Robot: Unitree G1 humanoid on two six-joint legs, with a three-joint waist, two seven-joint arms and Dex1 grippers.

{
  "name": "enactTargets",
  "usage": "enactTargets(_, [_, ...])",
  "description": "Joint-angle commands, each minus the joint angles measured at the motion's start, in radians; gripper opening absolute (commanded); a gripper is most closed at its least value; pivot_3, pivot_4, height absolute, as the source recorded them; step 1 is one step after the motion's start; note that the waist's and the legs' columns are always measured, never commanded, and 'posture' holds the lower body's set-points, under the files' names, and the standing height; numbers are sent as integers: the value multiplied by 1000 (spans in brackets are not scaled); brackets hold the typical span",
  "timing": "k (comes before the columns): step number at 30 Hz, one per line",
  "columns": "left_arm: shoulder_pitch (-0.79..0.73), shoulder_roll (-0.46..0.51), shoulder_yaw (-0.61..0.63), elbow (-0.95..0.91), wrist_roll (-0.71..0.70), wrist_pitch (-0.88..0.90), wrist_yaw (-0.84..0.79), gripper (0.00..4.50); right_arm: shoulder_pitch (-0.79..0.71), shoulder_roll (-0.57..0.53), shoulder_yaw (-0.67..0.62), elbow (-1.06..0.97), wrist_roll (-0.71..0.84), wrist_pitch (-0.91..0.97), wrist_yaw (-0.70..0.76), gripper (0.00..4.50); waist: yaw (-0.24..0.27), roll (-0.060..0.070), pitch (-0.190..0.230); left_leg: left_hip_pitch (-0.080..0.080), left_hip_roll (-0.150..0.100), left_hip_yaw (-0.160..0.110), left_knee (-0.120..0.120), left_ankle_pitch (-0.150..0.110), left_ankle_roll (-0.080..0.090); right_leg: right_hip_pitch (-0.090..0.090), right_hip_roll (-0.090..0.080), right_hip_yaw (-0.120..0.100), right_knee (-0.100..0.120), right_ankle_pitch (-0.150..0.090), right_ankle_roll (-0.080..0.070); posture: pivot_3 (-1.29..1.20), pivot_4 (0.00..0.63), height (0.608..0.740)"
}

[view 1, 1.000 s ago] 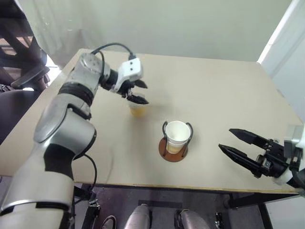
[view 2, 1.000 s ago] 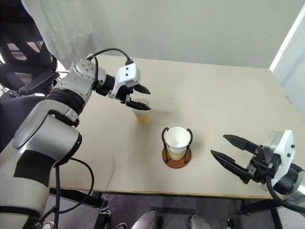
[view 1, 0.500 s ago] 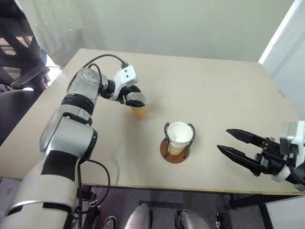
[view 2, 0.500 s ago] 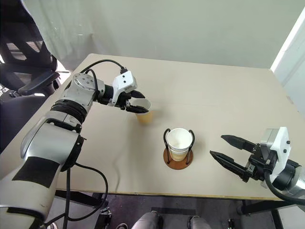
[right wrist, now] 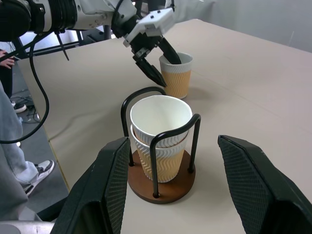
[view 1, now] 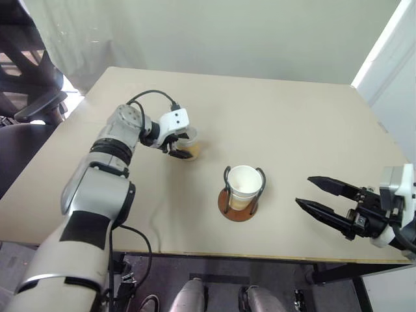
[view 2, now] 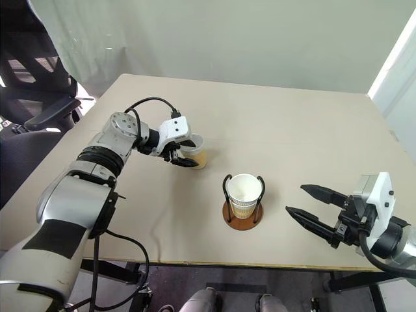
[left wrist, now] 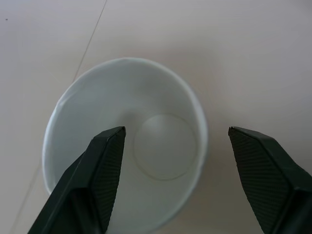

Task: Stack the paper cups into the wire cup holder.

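On the table (view 1: 292, 117), the left gripper (left wrist: 173, 141) stands spread astride a paper cup's (left wrist: 161, 97) rim

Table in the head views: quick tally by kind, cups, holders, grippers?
Paper cups: 3, two nested in the holder, one loose cup on the table
Wire cup holder: 1
Grippers: 2, left gripper with one finger inside the loose cup, right gripper open
Total: 6

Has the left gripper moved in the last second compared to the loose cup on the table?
Yes. The left gripper has come down onto the loose paper cup, one finger now inside its rim and one outside.
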State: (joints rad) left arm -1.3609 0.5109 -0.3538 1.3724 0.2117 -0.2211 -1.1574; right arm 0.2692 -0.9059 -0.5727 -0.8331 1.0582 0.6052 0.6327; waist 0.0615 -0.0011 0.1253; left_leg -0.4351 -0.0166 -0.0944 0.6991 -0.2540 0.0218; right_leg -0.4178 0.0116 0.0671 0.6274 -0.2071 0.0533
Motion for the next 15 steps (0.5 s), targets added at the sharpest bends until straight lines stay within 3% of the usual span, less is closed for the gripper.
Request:
enactTargets(1, [10, -20, 20, -22, 30, -29, 4, 2646, -7, -10, -31, -20, 15, 0, 2, 2931, 0, 0, 0, 0, 0, 0, 0, 0, 0, 0, 0, 0, 0, 0, 0, 0, 150, 740])
enactTargets(8, [-25, -13, 57, -26, 39, -48, -59, 141, 18, 6, -83, -28, 72, 1, 22, 2931, 0, 0, 0, 0, 0, 0, 0, 0, 0, 0, 0, 1, 0, 1, 0, 0, 150, 740])
enactTargets(15, [-189, -25, 179, -50, -69, -54, -346, 35, 109, 44, -186, -47, 92, -14, 42, 2931, 1, 0, 0, -2, -1, 0, 0, -5, 9, 0, 0, 1, -1, 1, 0, 0, 150, 740])
